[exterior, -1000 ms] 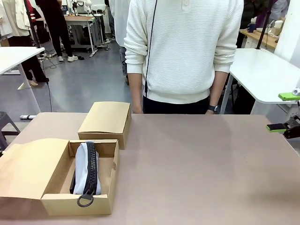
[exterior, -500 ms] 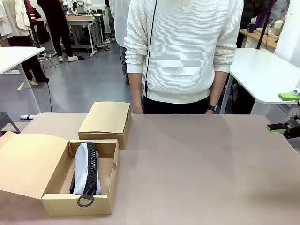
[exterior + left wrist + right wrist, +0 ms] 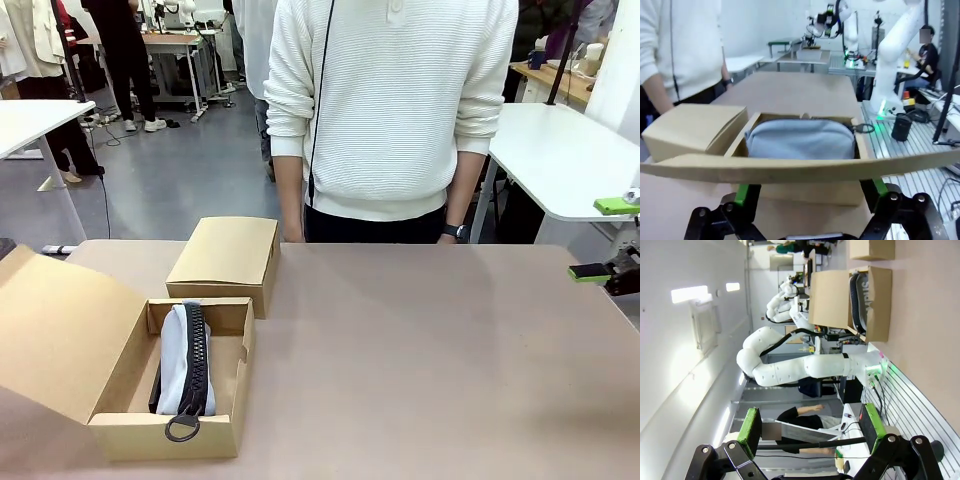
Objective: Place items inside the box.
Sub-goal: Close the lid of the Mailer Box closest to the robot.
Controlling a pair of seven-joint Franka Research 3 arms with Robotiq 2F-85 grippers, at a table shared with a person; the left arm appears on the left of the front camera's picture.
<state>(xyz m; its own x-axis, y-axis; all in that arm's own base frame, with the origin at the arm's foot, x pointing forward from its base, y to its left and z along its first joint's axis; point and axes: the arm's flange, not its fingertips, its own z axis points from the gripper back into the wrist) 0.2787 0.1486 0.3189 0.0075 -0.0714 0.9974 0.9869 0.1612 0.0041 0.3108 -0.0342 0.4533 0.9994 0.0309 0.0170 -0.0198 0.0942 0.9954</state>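
Open box at our near left, wide bare bench to the right.

Nearest us, the open box (image 3: 170, 440) sits by the bench's (image 3: 420, 350) front-left edge, its lid (image 3: 60, 330) tilted up to the left; the grey pouch (image 3: 185, 365) lies inside along its length. In our left wrist view the left hand (image 3: 810, 192) has its fingers spread, the lid's edge crossing just before them, pouch beyond. Just behind stands a closed box (image 3: 225, 262). Our right hand (image 3: 810, 425), fingers spread and empty, waits at the bench's right edge, well apart from the pouch. At the far edge a person (image 3: 390, 110) stands.
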